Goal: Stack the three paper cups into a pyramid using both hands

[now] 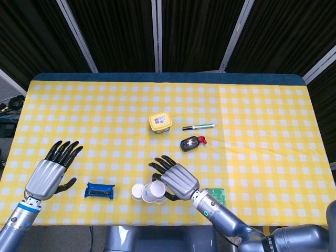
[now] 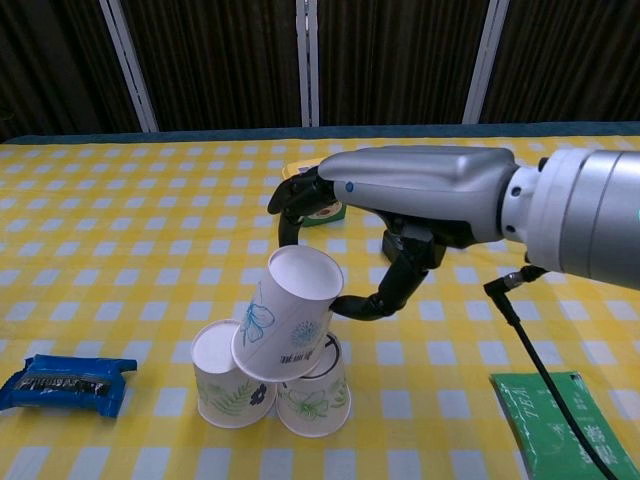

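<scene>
The bench [image 1: 262, 105] under its yellow checked cloth carries several bystanders: a yellow-lidded tub [image 1: 160, 122] and a marker pen [image 1: 198, 126] toward the far middle, a black key fob with a red tag [image 1: 191, 143] just nearer, a blue snack packet [image 2: 65, 384] near the front left, and a green packet [image 2: 553, 420] at the front right. The tub sits partly hidden behind the right hand in the chest view.

Right hand [image 2: 400, 200] reaches in over the cups, palm down, forearm coming from the front right. Its fingers [image 2: 290, 200] curl over the base of the top paper cup [image 2: 285, 315] and the thumb hooks under the side — the cup is gripped, tilted, base up toward the camera. It appears to rest on the two base cups, though contact is hard to confirm: the left base cup [image 2: 228, 375] and the right base cup [image 2: 315, 400] stand just beside each other near the front edge.

Left hand [image 1: 50, 172] hovers well apart at the left, fingers spread wide, holding nothing.
</scene>
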`<state>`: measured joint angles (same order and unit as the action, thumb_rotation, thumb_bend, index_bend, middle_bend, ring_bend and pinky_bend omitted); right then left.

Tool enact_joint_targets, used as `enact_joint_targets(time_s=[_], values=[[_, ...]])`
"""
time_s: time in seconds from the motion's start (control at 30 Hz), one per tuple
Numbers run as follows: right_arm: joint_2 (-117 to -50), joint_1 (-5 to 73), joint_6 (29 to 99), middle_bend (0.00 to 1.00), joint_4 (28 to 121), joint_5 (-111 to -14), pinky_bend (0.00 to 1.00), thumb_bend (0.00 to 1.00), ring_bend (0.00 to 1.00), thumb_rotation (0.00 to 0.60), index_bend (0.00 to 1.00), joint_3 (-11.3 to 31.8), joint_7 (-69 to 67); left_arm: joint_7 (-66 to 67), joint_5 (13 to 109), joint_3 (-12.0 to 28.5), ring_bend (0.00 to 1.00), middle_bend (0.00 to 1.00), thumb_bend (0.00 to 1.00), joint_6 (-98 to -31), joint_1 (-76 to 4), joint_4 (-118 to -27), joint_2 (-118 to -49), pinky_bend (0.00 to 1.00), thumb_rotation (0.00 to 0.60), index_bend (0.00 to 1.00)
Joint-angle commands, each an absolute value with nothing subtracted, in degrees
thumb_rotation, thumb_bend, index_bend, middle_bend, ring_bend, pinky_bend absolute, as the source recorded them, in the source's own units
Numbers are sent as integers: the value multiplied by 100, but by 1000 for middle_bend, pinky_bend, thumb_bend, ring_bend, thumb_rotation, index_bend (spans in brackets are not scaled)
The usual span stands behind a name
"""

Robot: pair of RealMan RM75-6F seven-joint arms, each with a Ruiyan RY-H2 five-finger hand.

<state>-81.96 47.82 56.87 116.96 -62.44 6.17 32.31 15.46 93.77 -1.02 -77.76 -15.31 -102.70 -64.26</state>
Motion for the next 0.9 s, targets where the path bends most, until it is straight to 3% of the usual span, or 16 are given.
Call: enact_joint_targets(time_s=[0.03, 0.9], values=[[-8244, 4769, 5757, 101, 11672, -6278, 0, 267, 0, 600, 468, 571, 3303, 1522, 9404, -111, 0, 0, 271, -7778, -1530, -10273, -6420, 0, 600, 0], [-8458, 4797, 6223, 0, 11832, -6006, 0, 185, 0, 600, 333, 528, 3980, 1447, 9429, -88, 0, 0, 271, -7751, -1538, -10263, -6397, 0, 600, 0]])
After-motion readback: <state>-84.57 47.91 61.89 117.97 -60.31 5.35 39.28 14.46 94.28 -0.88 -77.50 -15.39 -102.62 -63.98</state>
